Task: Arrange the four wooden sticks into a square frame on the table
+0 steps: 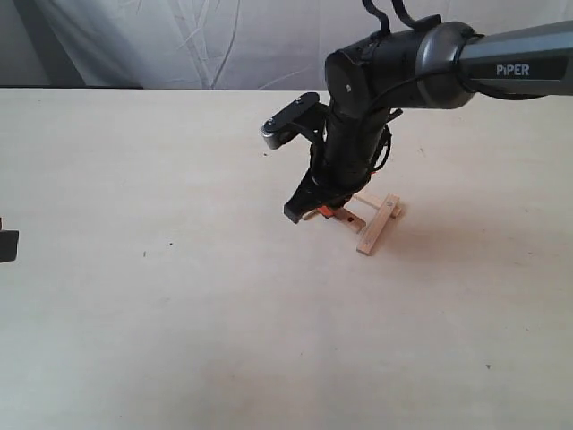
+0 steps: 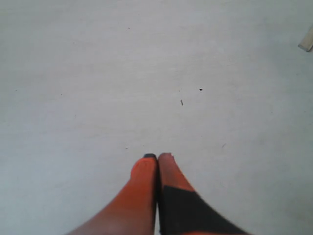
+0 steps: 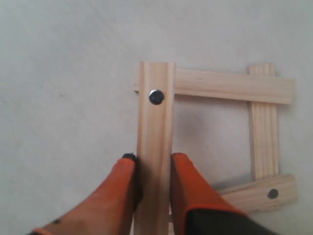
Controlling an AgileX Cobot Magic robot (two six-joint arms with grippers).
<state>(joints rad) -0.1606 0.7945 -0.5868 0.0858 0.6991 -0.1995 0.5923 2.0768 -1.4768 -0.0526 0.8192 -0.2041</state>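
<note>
Four pale wooden sticks form a small square frame [image 3: 230,85] on the cream table [image 1: 179,313]. In the right wrist view my right gripper [image 3: 154,161] is shut on one stick [image 3: 155,127], its orange fingers [image 3: 188,186] pressed to both long edges; that stick's far end, with a dark hole, overlaps the neighbouring stick. In the exterior view my right gripper [image 1: 315,208] stands over the frame [image 1: 376,224], hiding part of it. My left gripper [image 2: 157,156] is shut on nothing above bare table; only a black part of it [image 1: 7,244] shows at the exterior view's left edge.
A white cloth backdrop [image 1: 179,45] hangs behind the table's far edge. A stick end [image 2: 307,40] peeks in at the edge of the left wrist view. The right arm [image 1: 466,63] reaches in from the upper right.
</note>
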